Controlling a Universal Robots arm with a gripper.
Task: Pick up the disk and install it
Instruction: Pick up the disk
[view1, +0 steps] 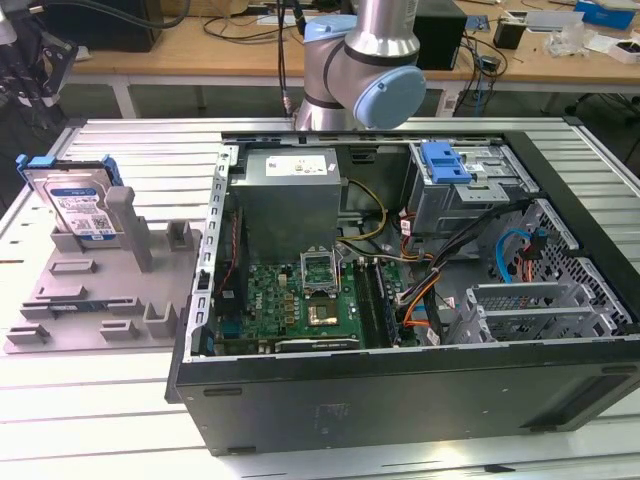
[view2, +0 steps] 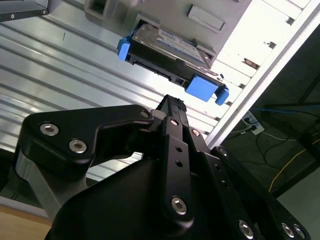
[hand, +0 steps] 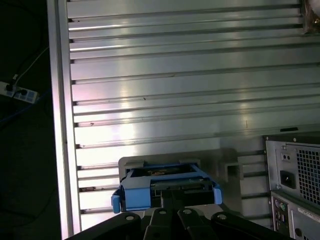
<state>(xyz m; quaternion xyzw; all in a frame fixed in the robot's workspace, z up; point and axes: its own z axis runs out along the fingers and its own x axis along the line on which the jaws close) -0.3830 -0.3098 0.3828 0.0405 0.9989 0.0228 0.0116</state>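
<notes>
The disk (view1: 78, 205) is a silver drive with a white-and-blue label in a blue carrier rail. It stands on edge in a slot of the grey fixture (view1: 100, 290), at the exterior view's left. Both wrist views look down on its top edge, where the disk (view2: 167, 45) (hand: 137, 192) shows its blue rail ends. My gripper (view2: 172, 105) (hand: 172, 196) hangs a short way above the disk and does not touch it. Its black fingertips are shut together with nothing between them.
An open computer case (view1: 400, 300) lies to the exterior view's right of the fixture, with its motherboard, cables and a metal drive cage topped by a blue latch (view1: 447, 165). Everything rests on a ribbed aluminium table (hand: 190, 75). The arm's base (view1: 360, 60) stands behind the case.
</notes>
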